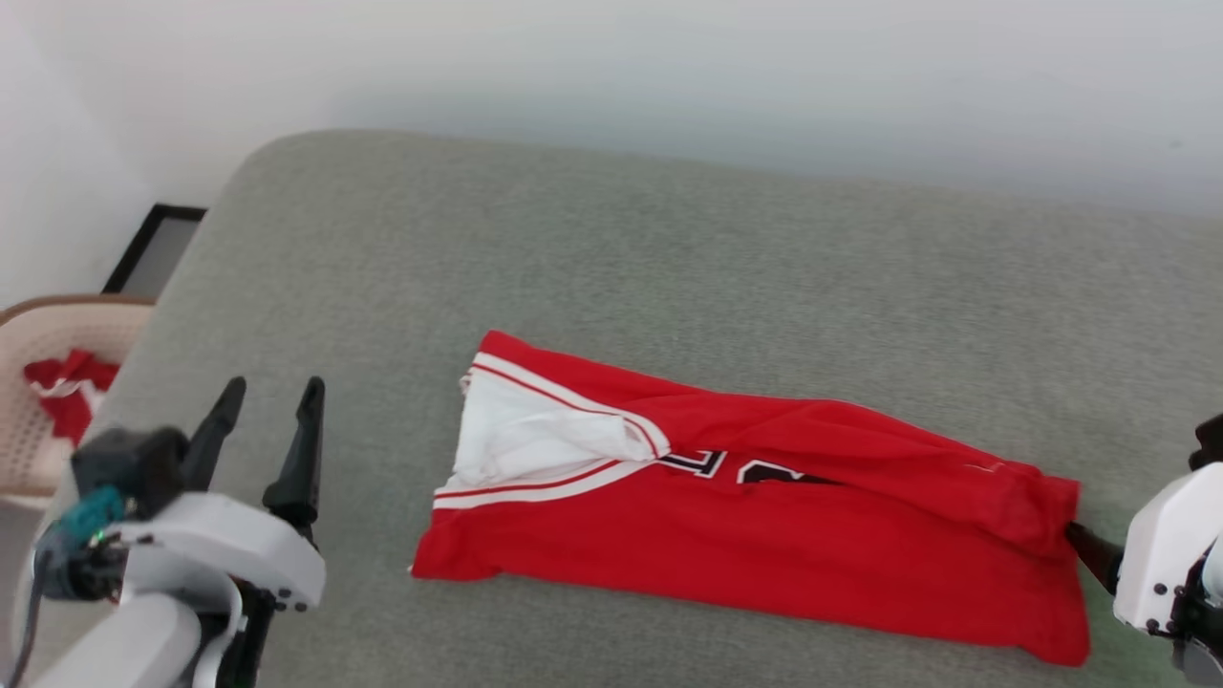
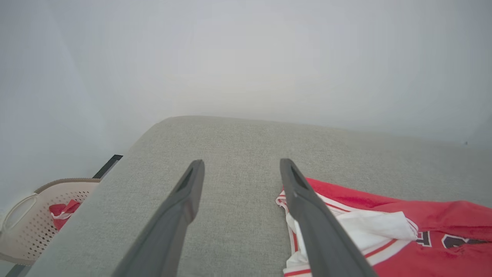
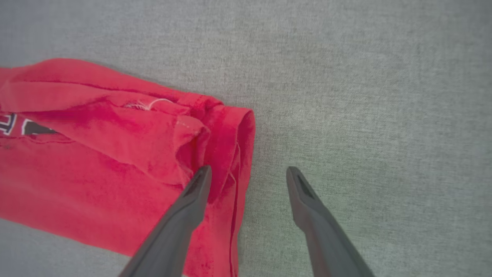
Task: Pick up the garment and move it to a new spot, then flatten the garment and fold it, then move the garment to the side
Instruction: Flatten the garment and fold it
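One folded garment point(image 1: 745, 516) lies lengthwise near the grey cushion's point(image 1: 573, 239) front edge. The right wrist view reveals the right gripper point(image 3: 249, 169) spread wide, one finger over the hem. The left gripper point(image 1: 273, 384) gapes near the cushion's left edge, apart from the sleeve end.

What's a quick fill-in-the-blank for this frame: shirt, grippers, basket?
1. The shirt has a ____ body.
2. Its sleeve is ____.
3. The left gripper and right gripper both stand ____.
4. The basket stands on the robot's ____.
Missing: red; white; open; left.
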